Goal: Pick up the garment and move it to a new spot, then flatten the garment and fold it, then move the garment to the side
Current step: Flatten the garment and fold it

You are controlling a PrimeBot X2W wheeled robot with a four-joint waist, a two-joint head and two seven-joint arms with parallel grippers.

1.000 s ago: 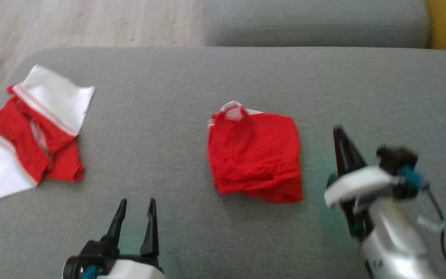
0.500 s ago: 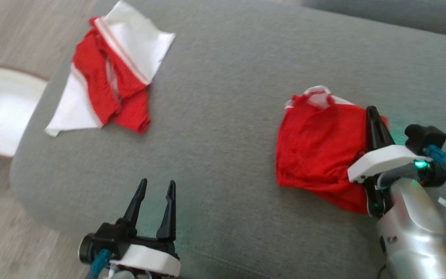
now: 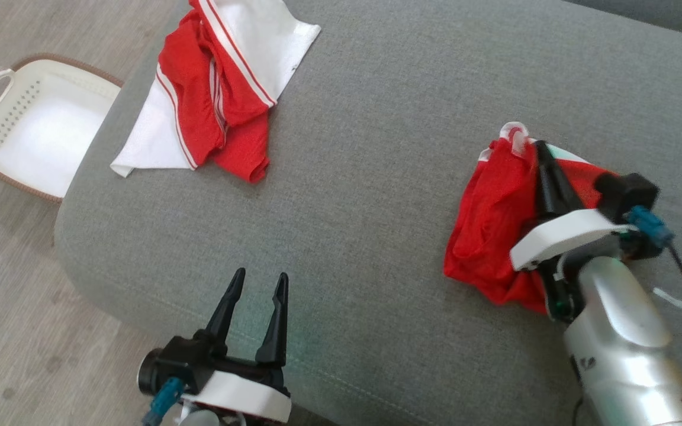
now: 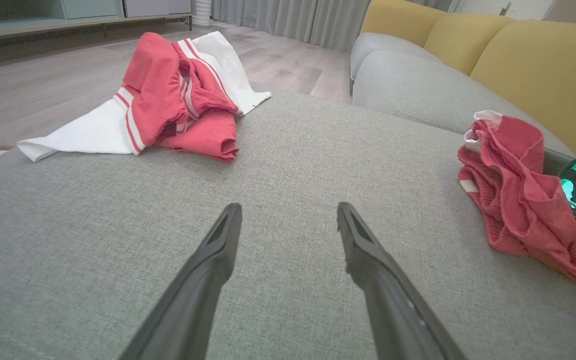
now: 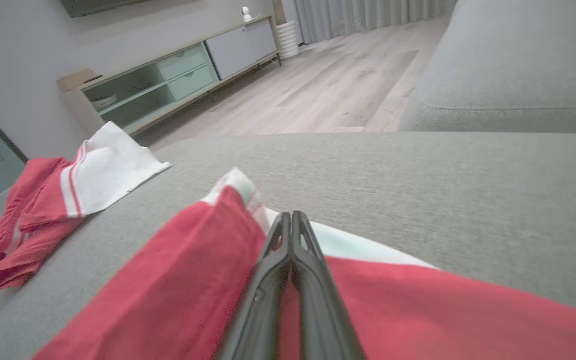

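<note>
Red crumpled fabric garment (image 3: 486, 219): right of frame, on grey fabric sofa cushion (image 3: 376, 195).
Right gripper (image 3: 541, 149): fingers clenched together, lying across garment.
Left gripper (image 3: 261, 277): released, spread, lower left.

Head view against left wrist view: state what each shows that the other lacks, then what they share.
Head view, not the wrist: a white basket on the floor, and the right gripper, shut, lying across the bunched red garment. Left wrist, not the head: yellow sofa backs, curtains, a low cabinet. Both: the grey cushion, the red-and-white garment, the red garment, the open left gripper.
</note>
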